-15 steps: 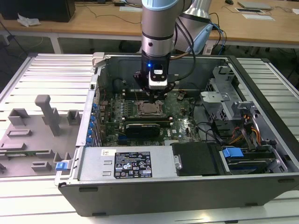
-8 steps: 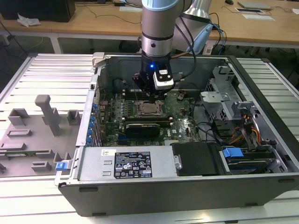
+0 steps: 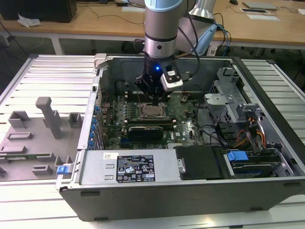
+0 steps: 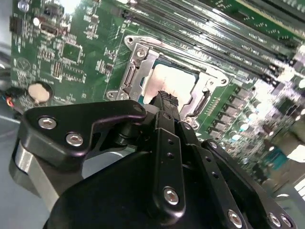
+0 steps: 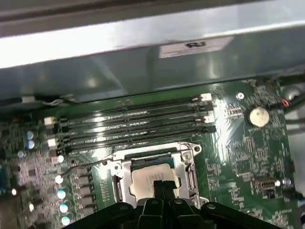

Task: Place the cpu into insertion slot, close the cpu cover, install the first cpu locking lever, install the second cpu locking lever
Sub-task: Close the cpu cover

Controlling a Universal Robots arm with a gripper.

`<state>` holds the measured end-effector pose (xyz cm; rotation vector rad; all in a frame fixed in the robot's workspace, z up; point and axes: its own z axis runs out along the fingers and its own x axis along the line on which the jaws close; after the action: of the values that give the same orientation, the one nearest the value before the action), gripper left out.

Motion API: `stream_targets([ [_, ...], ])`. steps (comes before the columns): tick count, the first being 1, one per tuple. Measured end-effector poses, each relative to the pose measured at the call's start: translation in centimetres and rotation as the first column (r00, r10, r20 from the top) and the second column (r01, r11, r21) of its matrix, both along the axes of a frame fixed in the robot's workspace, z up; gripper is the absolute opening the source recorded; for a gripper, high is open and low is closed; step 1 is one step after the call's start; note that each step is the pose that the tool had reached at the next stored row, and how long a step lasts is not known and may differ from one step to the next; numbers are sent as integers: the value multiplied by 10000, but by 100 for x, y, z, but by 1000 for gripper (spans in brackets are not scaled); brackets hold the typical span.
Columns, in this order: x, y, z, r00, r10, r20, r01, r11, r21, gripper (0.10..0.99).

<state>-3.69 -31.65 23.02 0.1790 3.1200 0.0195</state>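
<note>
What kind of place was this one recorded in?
Probably a robotics lab or workshop: an open computer case lies on a slatted metal table, a grey fixture tray beside it, wooden desks behind.

Bright overhead light, white glare across memory slots [image 5: 133, 121], shadow inside computer case [image 3: 157, 205]

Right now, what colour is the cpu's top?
The cpu top is pale silver-grey; second wrist view shows it best.

Silver-grey arm [image 3: 161, 33], blue light [image 3: 157, 68], black hand [image 4: 167, 99], silver screws [image 4: 170, 194]
</note>
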Motion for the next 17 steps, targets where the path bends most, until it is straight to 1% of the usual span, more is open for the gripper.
stream_targets([
  [1, 0, 0, -2, 9988, 485, 0, -485, 9988, 0, 106],
  [2, 0, 0, -3, 9964, 845, 0, -845, 9964, -1, 106],
  [4, 0, 0, -5, 9926, 1213, 0, -1213, 9926, -2, 106],
  [5, 0, 0, -7, 9878, 1558, 0, -1558, 9878, -4, 106],
  [6, -1, 0, -8, 9844, 1759, 0, -1759, 9844, -4, 106],
  [8, -6, -5, -11, 9804, 1968, 1, -1968, 9804, -3, 106],
  [12, -11, -18, -9, 9804, 1969, -2, -1969, 9804, -5, 106],
  [17, -47, -83, -16, 9804, 1969, 0, -1969, 9804, -4, 106],
])
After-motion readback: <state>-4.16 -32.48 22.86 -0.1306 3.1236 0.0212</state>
